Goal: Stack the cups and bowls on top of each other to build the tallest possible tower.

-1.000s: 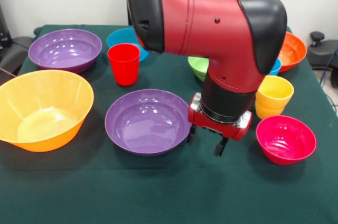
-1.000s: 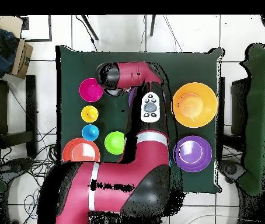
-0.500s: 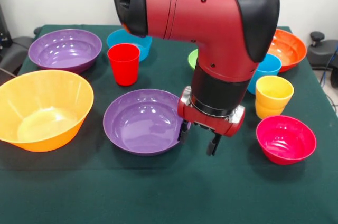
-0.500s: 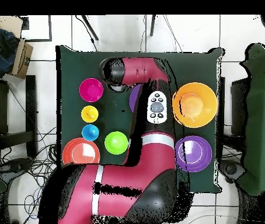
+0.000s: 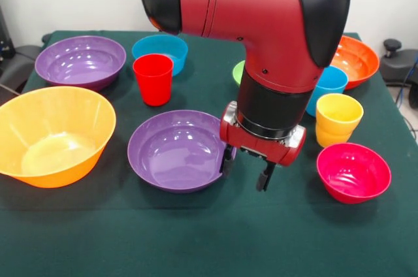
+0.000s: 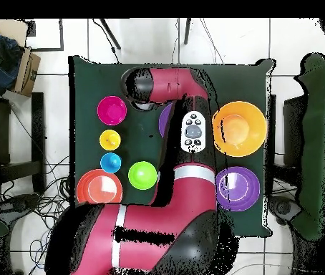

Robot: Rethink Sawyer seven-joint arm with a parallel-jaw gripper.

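My gripper (image 5: 246, 168) hangs open at the right rim of the near purple bowl (image 5: 175, 150). One finger (image 5: 226, 160) is at the rim and the other stands outside over the cloth. A red cup (image 5: 153, 79) stands behind that bowl. To the right are a yellow cup (image 5: 338, 119), a light blue cup (image 5: 330, 83) and a pink bowl (image 5: 353, 172). The big yellow-orange bowl (image 5: 52, 134) sits at the left, with a second purple bowl (image 5: 80, 61) behind it. A blue bowl (image 5: 160, 49), an orange bowl (image 5: 356, 61) and a partly hidden green bowl (image 5: 238, 72) lie further back.
In the overhead view the arm covers the gripper, the red cup and most of the near purple bowl (image 6: 164, 118). The pink bowl (image 6: 112, 110), yellow cup (image 6: 109, 140), green bowl (image 6: 142, 175) and orange bowl (image 6: 99, 187) show there. Green cloth covers the table (image 5: 196, 238).
The arm has shifted a little left and up, with the gripper still at the near purple bowl's right rim. Over the last half second it has barely moved.
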